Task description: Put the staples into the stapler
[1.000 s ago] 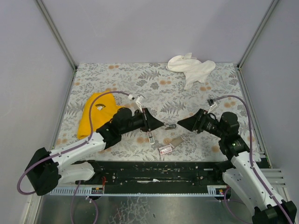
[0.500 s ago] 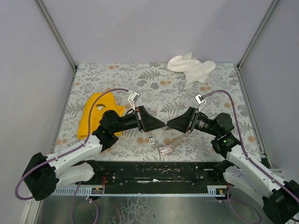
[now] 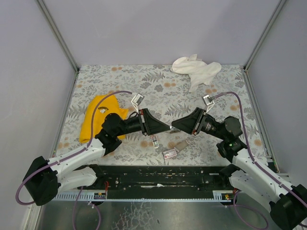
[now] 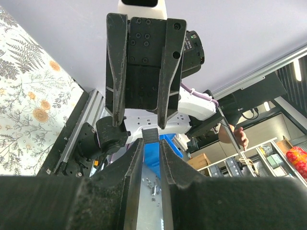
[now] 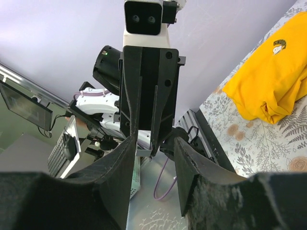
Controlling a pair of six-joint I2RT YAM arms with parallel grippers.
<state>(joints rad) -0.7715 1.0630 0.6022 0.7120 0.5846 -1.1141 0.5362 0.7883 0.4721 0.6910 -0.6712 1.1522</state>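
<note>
**Meeting nose to nose over the staples**

The staple strip (image 4: 151,135) is clamped in the left gripper (image 3: 168,128). The right gripper (image 3: 174,128) faces it tip to tip, its jaws apart on either side of the strip's free end. On the table (image 3: 120,81) just in front lie the stapler (image 3: 154,141), the grey tray (image 3: 181,145) and the red box (image 3: 169,154). A yellow cloth (image 3: 98,122) lies to the left and a white cloth (image 3: 196,71) at the back.

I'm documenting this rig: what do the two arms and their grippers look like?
Both the left arm and right arm have white links with black joints and a looping purple cable. The left gripper and right gripper are black wedges.
</note>
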